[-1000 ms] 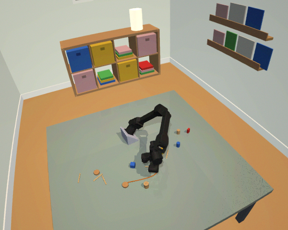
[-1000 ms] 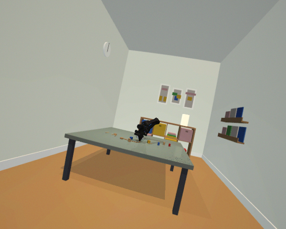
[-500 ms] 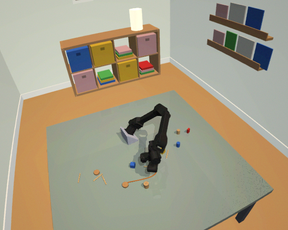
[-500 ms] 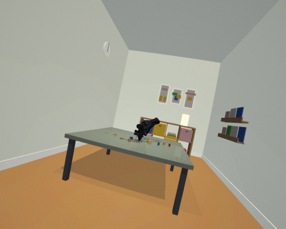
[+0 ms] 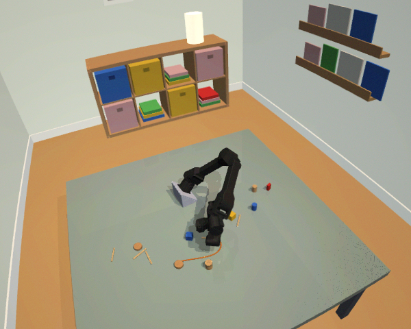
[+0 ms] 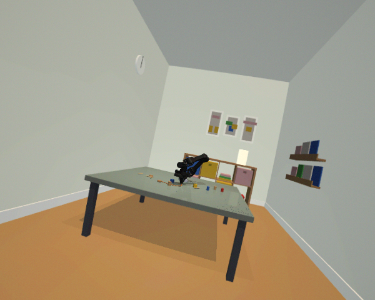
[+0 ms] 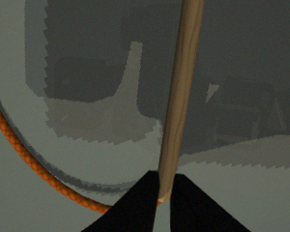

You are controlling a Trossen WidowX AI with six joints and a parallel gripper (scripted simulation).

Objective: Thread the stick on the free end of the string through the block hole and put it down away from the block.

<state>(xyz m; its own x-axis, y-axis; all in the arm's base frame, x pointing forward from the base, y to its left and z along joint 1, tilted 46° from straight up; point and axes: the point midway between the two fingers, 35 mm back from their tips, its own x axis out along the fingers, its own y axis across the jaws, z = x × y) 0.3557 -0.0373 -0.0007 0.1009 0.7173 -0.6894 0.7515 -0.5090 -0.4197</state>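
My gripper is shut on the thin wooden stick, gripping it at its near end, and holds it low over the table. The stick points away from the fingers in the wrist view. The orange string runs from the stick's held end in a curve to the round wooden button. A small wooden block stands right of the button, just in front of the gripper. The stick itself is hidden by the gripper in the top and exterior views.
A blue cube lies left of the gripper and a yellow cube behind it. Loose sticks and a second disc lie about. A wooden piece, a red piece and a blue piece sit far right.
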